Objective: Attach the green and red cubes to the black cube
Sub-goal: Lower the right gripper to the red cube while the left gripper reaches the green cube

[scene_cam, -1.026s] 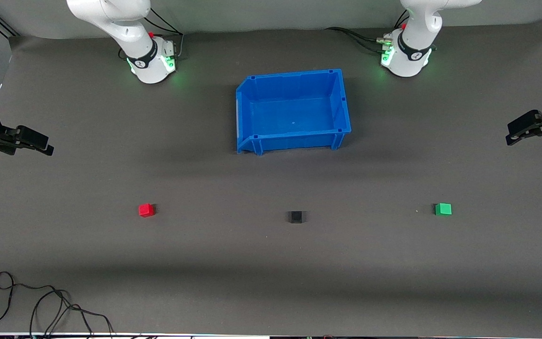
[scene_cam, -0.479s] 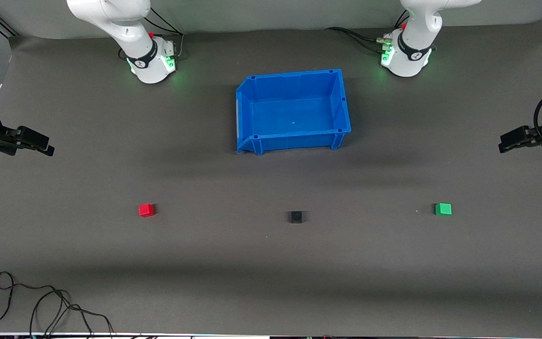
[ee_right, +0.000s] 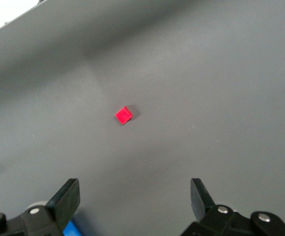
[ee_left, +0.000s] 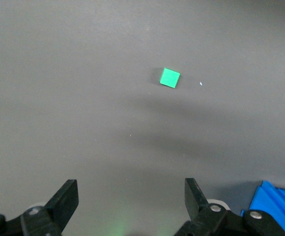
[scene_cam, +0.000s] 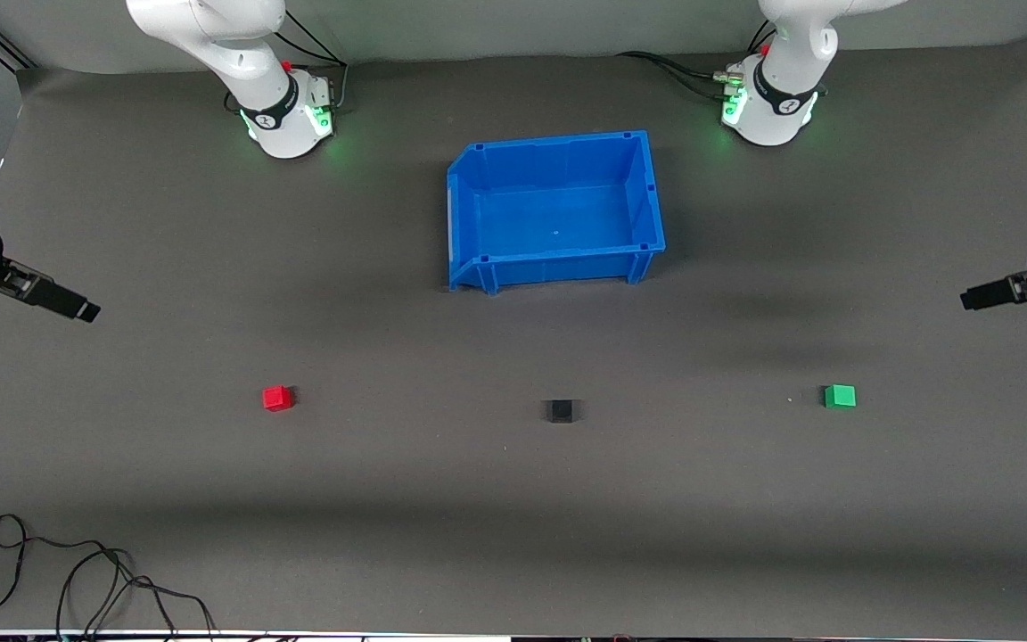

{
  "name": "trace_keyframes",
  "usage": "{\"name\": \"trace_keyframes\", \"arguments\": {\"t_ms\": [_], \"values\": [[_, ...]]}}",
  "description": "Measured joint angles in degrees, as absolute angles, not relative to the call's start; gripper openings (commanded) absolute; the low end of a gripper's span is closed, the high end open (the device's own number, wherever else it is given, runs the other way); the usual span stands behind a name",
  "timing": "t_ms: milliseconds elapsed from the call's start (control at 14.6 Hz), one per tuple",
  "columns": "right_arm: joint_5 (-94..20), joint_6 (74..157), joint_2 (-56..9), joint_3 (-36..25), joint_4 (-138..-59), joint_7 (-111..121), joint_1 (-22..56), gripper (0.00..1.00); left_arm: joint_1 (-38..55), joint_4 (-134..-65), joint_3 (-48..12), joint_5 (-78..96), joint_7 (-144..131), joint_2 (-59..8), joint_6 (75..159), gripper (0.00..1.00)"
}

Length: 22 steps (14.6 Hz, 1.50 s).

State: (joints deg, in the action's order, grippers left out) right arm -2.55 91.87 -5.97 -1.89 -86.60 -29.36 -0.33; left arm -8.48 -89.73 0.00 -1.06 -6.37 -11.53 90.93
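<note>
We see the left gripper point(ee_left: 130, 196) spread wide and holding nothing, up in the air over the grey mat at the left arm's end of the counter point(scene_cam: 513, 553), with the green cube point(ee_left: 170, 77) lying on the mat within its wrist view. The right gripper point(ee_right: 135, 196) is likewise wide apart and empty, hanging over the mat at the right arm's end, and its wrist view takes in the red cube point(ee_right: 124, 115). From the front we find the three cubes set in a row, well apart from one another: the red cube toward the right arm's end, the black cube point(scene_cam: 560, 411) between the other two, and the green cube toward the left arm's end. None of them touches another. Farther from the front camera than the black cube stands an open blue bin point(scene_cam: 478, 272), between the two arm bases. A loose black cable point(scene_cam: 77, 580) lies at the counter's edge nearest the front camera.
</note>
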Motion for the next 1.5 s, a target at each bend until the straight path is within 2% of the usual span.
{"name": "trace_keyframes", "arguments": {"t_ms": [342,752,1094,1504], "values": [[-9.38,91.92,-7.71,-2.43,-86.08,-54.70,-0.58,0.99,-8.23,-89.79,-0.51,-1.09,-20.87,-15.38,93.27,0.99],[-11.95,91.90,-10.01,-2.45,-86.13,-81.63,-0.55,1.00,-6.67,-90.16,-0.70,-2.17,-45.90,-22.33,101.65,0.97],[-18.92,92.62,-17.68,-2.85,-86.17,-82.77,-2.24,1.00,-5.60,-89.72,-0.94,-2.91,-64.79,-28.01,108.41,0.99],[-27.24,100.62,-27.65,-3.13,-86.43,-72.62,-3.57,0.99,-5.37,-89.50,-0.96,-2.97,-85.07,-34.47,118.24,0.99]]}}
